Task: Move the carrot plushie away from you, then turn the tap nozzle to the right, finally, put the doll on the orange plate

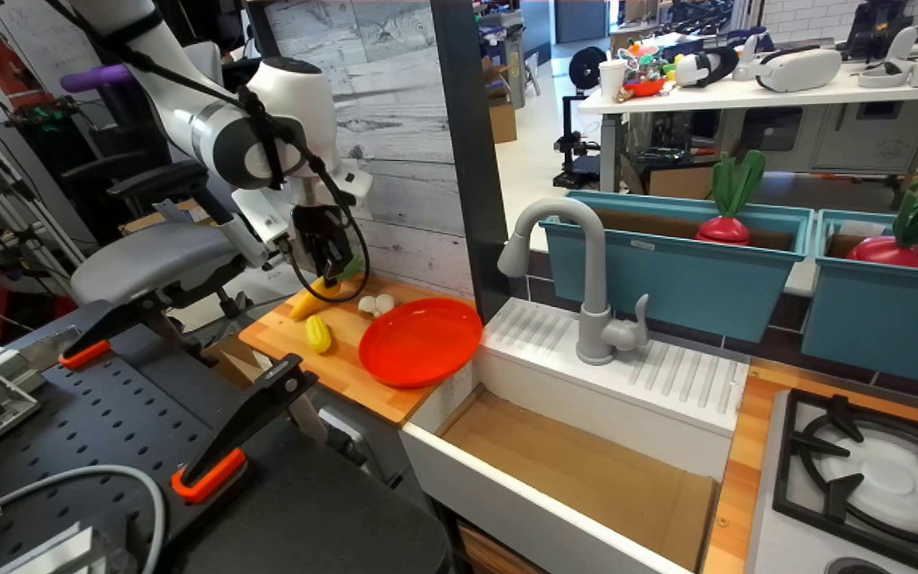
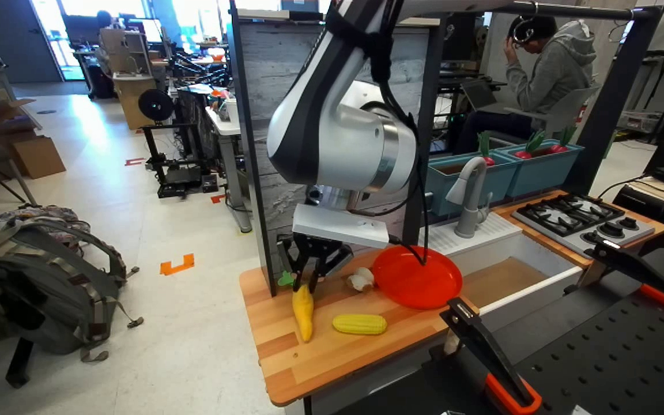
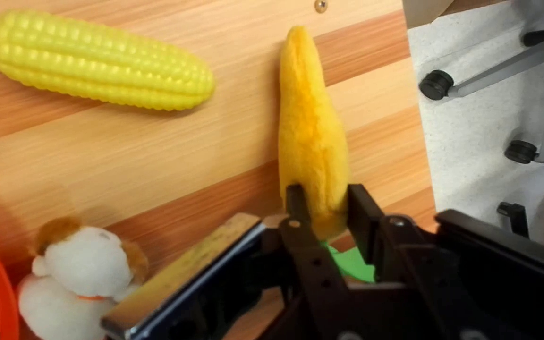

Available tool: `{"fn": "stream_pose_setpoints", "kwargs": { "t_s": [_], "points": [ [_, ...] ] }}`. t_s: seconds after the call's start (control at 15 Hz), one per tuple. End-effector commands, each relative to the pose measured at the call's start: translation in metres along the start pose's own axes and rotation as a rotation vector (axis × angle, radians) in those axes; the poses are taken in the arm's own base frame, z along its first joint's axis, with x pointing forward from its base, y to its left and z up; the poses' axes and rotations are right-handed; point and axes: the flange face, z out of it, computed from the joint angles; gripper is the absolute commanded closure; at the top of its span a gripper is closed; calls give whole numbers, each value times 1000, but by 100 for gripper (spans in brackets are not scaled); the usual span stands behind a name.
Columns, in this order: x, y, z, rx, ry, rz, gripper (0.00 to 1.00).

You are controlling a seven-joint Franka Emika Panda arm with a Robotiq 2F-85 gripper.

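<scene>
The hand (image 3: pixel 327 204) is opening around the fat end of the carrot (image 3: pixel 312 127) to let it go, black fingers (image 3: pixel 365 215) on both sides, and the carrot's lying on the wood surface (image 3: pixel 215 151) with its thin tip aimed away from the hand. Wrist view wins for detail here: it picks up the bumpy kernels on the corn (image 3: pixel 97 61) off to the side, plus the brown ears and orange collar on the doll (image 3: pixel 88 259), which is mostly white lumps in both exterior views. Doll's on the surface just beside the orange plate (image 1: pixel 421 343).

Past the plate you've got the white sink (image 1: pixel 602 410) with the grey tap (image 1: pixel 596 275) standing behind it, spout curving toward the plate side. Next back, teal planters (image 1: pixel 666 275) with red veggies (image 1: pixel 722 231) poking out. In an exterior view there's what looks like a small white label (image 1: pixel 642 245) near a planter's rim, but it's way too tiny to read.

The stove (image 2: pixel 580 219) is beyond the sink, and its knobs (image 2: pixel 611 229) come out best in an exterior view. Only there do you get the backpack (image 2: pixel 49 282) on the floor (image 2: pixel 193 323) and a person (image 2: pixel 557 72) in a grey hoodie. A white headset (image 1: pixel 798 70) on a desk (image 1: pixel 714 97) way back shows just in an exterior view.
</scene>
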Motion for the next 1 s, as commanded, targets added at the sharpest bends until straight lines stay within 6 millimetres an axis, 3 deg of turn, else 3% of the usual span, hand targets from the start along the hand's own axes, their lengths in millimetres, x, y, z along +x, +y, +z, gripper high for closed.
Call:
{"fn": "stream_pose_setpoints", "kwargs": {
  "t_s": [0.0, 0.33, 0.6, 0.93],
  "points": [
    [6, -7, 4, 0, -15, 4, 39],
    [2, -11, 1, 2, -30, -13, 3],
    [-13, -13, -8, -17, -65, -41, 0],
    [-37, -1, -27, -15, -66, -69, 0]
  ]
}}
